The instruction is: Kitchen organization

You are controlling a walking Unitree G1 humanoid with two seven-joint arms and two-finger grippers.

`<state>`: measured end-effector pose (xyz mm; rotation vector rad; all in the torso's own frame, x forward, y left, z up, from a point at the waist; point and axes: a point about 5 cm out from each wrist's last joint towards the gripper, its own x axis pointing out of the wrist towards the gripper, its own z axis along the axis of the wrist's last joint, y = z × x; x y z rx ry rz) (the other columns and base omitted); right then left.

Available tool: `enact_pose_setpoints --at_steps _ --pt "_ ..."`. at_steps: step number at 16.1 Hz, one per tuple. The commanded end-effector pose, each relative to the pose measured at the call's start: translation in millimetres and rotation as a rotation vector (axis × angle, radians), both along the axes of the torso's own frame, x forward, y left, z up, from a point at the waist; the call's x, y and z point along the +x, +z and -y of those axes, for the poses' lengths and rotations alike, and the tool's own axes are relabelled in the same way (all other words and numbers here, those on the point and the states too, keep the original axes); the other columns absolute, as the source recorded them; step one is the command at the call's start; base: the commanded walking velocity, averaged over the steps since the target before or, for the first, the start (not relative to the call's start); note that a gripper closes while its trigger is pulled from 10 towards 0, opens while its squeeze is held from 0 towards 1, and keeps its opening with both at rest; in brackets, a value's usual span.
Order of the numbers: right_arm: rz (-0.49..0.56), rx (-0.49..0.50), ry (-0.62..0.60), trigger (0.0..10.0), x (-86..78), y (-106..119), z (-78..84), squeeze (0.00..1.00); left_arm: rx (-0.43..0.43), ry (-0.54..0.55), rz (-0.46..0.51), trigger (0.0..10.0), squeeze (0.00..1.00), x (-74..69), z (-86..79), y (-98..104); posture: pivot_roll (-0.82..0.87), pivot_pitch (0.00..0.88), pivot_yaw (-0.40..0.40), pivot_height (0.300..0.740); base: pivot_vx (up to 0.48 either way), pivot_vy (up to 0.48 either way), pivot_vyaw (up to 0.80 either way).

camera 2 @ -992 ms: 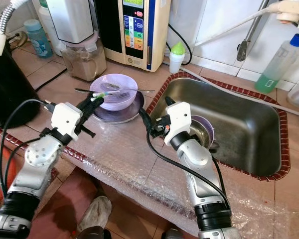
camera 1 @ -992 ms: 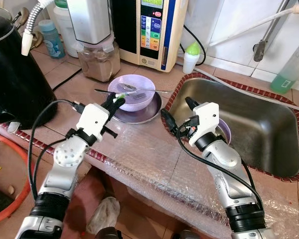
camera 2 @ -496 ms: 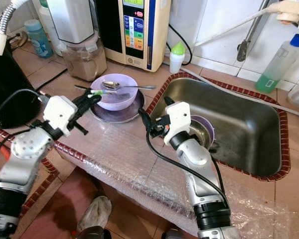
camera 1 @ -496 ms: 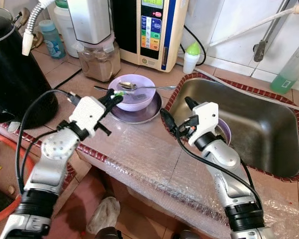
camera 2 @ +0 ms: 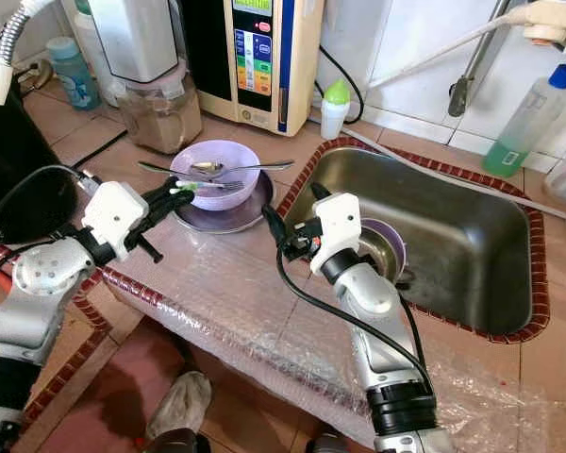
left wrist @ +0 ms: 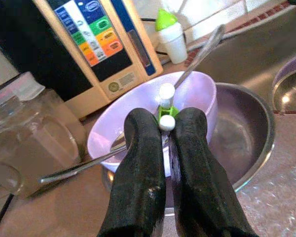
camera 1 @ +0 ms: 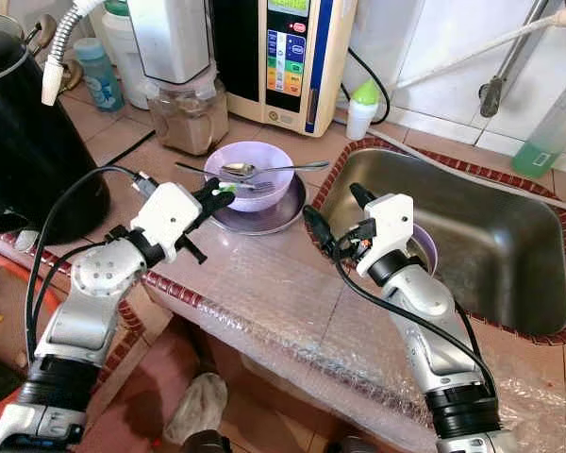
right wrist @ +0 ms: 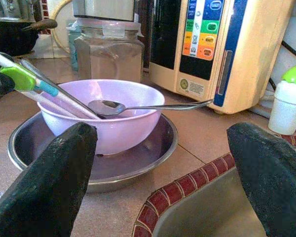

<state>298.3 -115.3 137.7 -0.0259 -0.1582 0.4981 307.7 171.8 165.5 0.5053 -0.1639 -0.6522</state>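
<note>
One lilac bowl (camera 1: 255, 173) sits in one steel dish (camera 1: 264, 215), upper centre of the frame, with one spoon (camera 1: 264, 170) and one fork (camera 1: 208, 176) across it. The left gripper (camera 1: 224, 192) pinches a green-tipped tool (left wrist: 163, 109) at its rim; the right gripper (camera 1: 332, 219) gapes wide beside the sink (camera 1: 509, 283).

Spoon (camera 2: 228, 168) across lilac bowl (camera 2: 215, 167), on steel plate (camera 2: 228, 215)
</note>
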Motion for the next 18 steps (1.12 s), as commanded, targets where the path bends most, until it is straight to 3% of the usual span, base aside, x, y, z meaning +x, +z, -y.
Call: enact_pose_setpoints --at_steps 1,11,18 --pt "0.015 -0.001 -0.004 10.0 2.2 4 0.5 0.0 0.024 -0.033 0.021 0.0 0.0 2.7 4.0 11 -0.01 0.009 -0.003 0.74 0.0 0.0 0.0" --pt "0.019 -0.004 -0.008 10.0 5.1 3 1.7 0.0 0.084 -0.1 0.097 0.0 0.0 9.7 6.4 58 -0.01 0.0 -0.002 0.74 0.0 0.0 0.0" --pt "0.019 -0.007 -0.003 10.0 6.1 3 1.0 0.0 0.101 -0.102 0.056 0.0 0.0 8.0 1.2 59 -0.01 0.0 -0.006 0.74 0.0 0.0 0.0"
